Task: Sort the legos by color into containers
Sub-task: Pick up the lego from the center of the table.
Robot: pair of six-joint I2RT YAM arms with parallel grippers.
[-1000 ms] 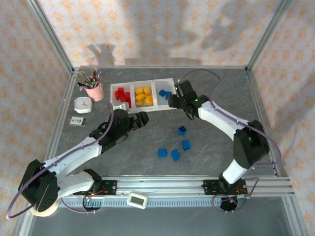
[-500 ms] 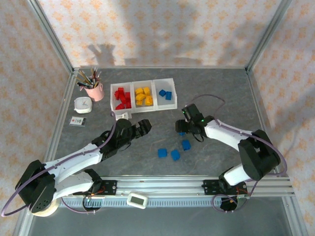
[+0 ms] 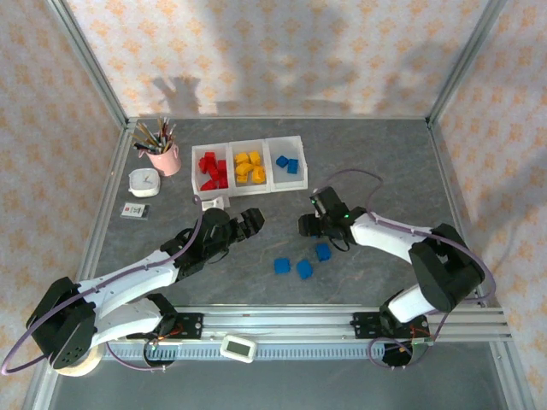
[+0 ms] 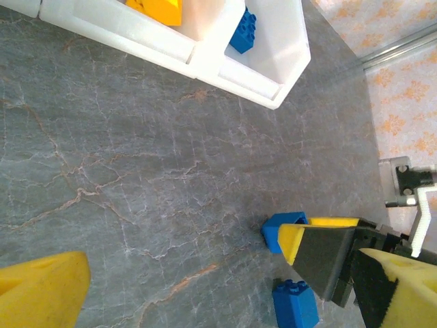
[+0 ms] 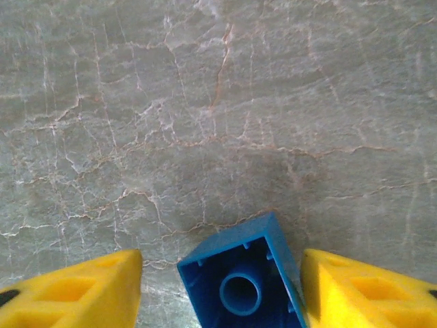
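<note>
The containers (image 3: 261, 189) stand at the back: red legos (image 3: 212, 169) in the left bin, yellow legos (image 3: 249, 166) in the middle, blue legos (image 3: 286, 164) in the right. My right gripper (image 3: 308, 225) is low over the table, open, its yellow fingers (image 5: 369, 287) either side of an upside-down blue lego (image 5: 242, 280). There is a gap on that lego's left side. Three more blue legos (image 3: 304, 269) lie loose just in front. My left gripper (image 3: 248, 220) hovers wide open and holds nothing. The left wrist view has the containers' right bin (image 4: 263, 85) and the right gripper's finger at that blue lego (image 4: 276, 229).
A pink cup of pencils (image 3: 162, 155), a small white clock (image 3: 144, 182) and a card (image 3: 135, 210) sit at the back left. A small white block (image 3: 214, 202) lies in front of the bins. Metal posts frame the table; a rail (image 3: 299, 320) runs along the near edge.
My right arm swung from the blue bin down to the table and settled over a loose blue lego. My left arm pulled back a little from the bins, still open.
</note>
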